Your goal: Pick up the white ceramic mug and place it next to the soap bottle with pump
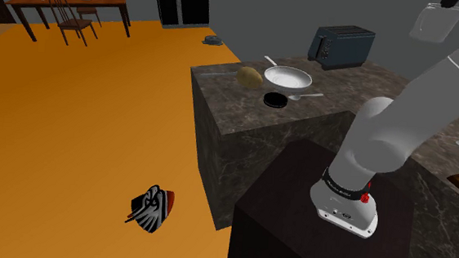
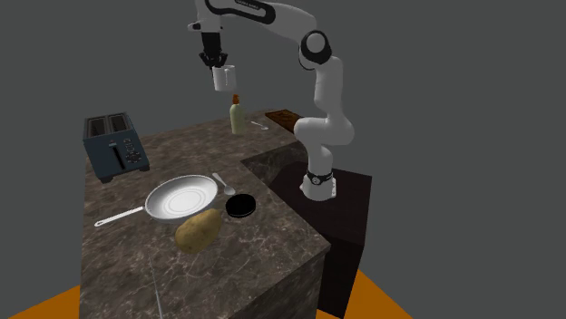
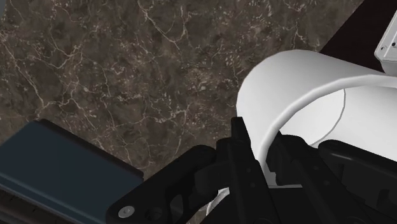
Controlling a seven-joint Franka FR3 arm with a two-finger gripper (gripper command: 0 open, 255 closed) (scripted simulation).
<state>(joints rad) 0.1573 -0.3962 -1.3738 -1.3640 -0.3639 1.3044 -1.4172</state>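
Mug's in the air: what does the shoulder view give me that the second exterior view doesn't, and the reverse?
Shoulder view's extras: the dining table with chairs, and a red-and-black thing on the floor. Second exterior view's extras: the soap bottle standing on the counter. Shared: the raised mug, toaster, pan, potato.

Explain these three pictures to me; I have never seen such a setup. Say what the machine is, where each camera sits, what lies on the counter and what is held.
The machine is a white robot arm on a dark box. One picture looks down from beside that box, one faces the arm across the counter, and one comes from a camera on the hand. The marbled counter carries a toaster, a frying pan, a potato, a spoon, a small black dish and a soap bottle with a pump. The black gripper is shut on a white mug, lifted clear of the counter.
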